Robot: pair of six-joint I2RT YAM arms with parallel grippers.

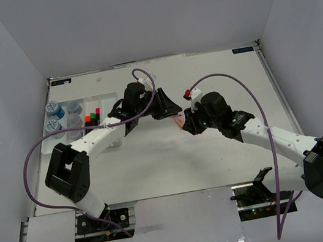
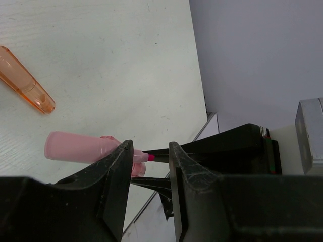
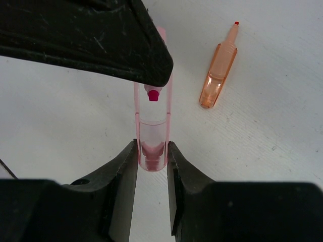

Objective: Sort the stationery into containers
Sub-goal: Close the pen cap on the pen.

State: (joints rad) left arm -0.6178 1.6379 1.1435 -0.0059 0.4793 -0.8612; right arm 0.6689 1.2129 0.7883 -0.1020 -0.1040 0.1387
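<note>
My right gripper (image 3: 151, 151) is shut on the closed end of a clear pink cap (image 3: 151, 136), held well above the table. A pink marker (image 2: 81, 146) points its red tip into that cap. My left gripper (image 2: 149, 151) stands over the marker with its jaws apart; the tip shows in the gap beyond the fingertips, and one finger hides most of the marker body in the right wrist view. In the top view the left gripper (image 1: 169, 108) and the right gripper (image 1: 185, 122) meet mid-table. An orange marker (image 3: 218, 75) lies loose on the table and also shows in the left wrist view (image 2: 25, 80).
The white divided tray (image 1: 108, 99) sits at the far left. It holds blue-lidded jars (image 1: 53, 108), clear jars (image 1: 73, 106) and highlighters (image 1: 92, 116). Purple cables arc over both arms. White walls close the table in at the back and sides.
</note>
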